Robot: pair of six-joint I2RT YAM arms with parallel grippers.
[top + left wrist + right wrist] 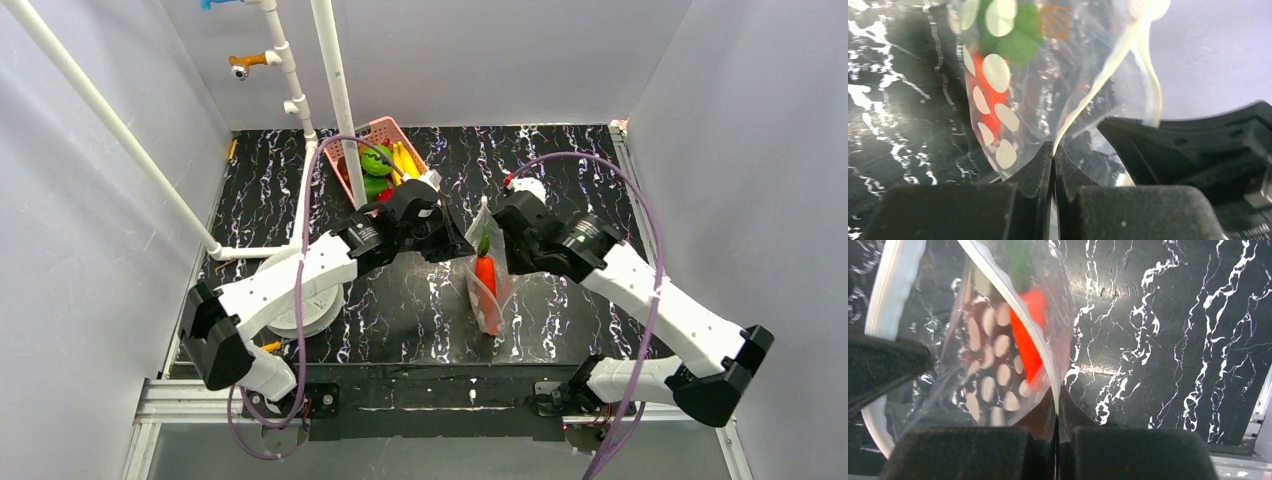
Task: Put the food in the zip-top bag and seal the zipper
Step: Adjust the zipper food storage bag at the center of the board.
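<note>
the left fingers (1038, 172) are pressed tight together on the zipper (1108, 65) edge of the bag (478, 292), and the right fingers (1075, 420) are clamped just as flat on its other side. the bag stands upright on the bench (570, 165), near the basket (378, 128) on its near right, with a carrot (485, 275) inside. more food (376, 160) lies in the basket.

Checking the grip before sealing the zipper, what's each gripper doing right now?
Left gripper: shut on the zip-top bag edge.
Right gripper: shut on the zip-top bag edge.
</note>
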